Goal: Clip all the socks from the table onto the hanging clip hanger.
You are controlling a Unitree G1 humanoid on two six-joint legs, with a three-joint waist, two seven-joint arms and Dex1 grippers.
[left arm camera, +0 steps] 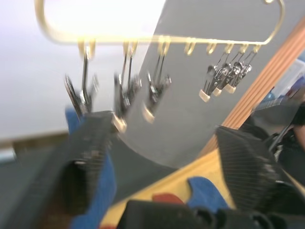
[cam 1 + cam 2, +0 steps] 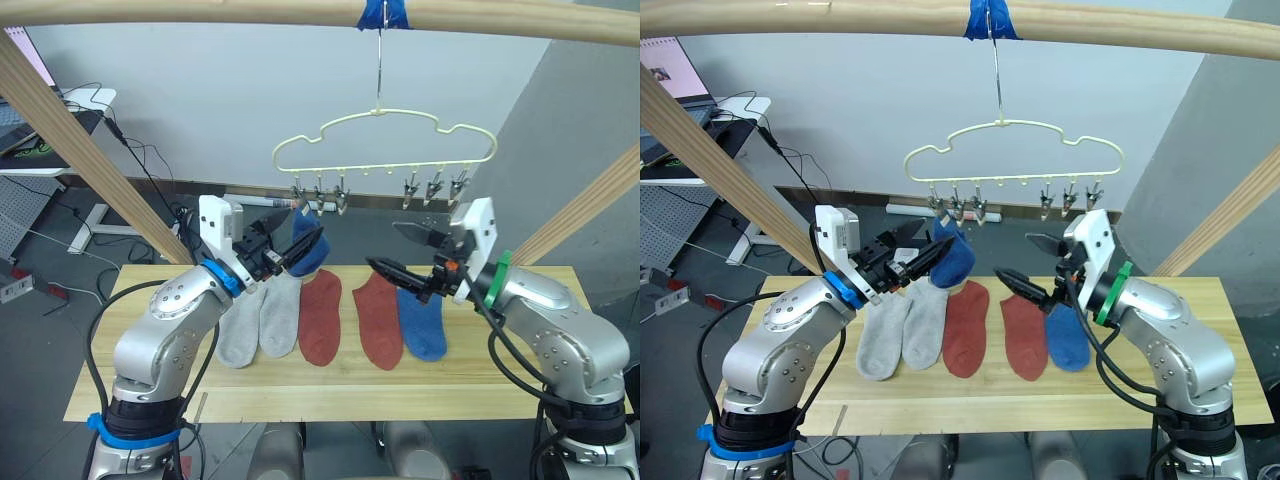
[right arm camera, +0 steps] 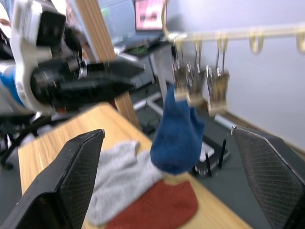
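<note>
My left claw (image 2: 296, 250) stands open beside the small blue ankle sock (image 3: 177, 129) that hangs from one of the left-hand metal clips (image 3: 182, 85) on the thin pale yellow wire clip hanger with its cloud-like outline (image 2: 385, 140); the fingers hold nothing, though one lies close against the sock's side. My right claw (image 2: 392, 252) is open too and empty, raised above the long light wooden plank bench (image 2: 520, 380). On that bench five socks lie in a row: two light grey socks (image 2: 258, 320) side by side, then two rust red socks (image 2: 320, 315), then the second blue sock (image 2: 422, 322) just beside them under my right arm. So I judge one sock done and five left. The hanger dangles on its hook from the thick round wooden beam marked with blue tape (image 2: 383, 14), free to swing, so if I draw my left claw away carelessly a finger could snag the hung sock and tug it out of its clip, or set the whole hanger rocking. A swinging hanger would make the next clip hard to meet, and the three clips bunched close on the left leave little room.
</note>
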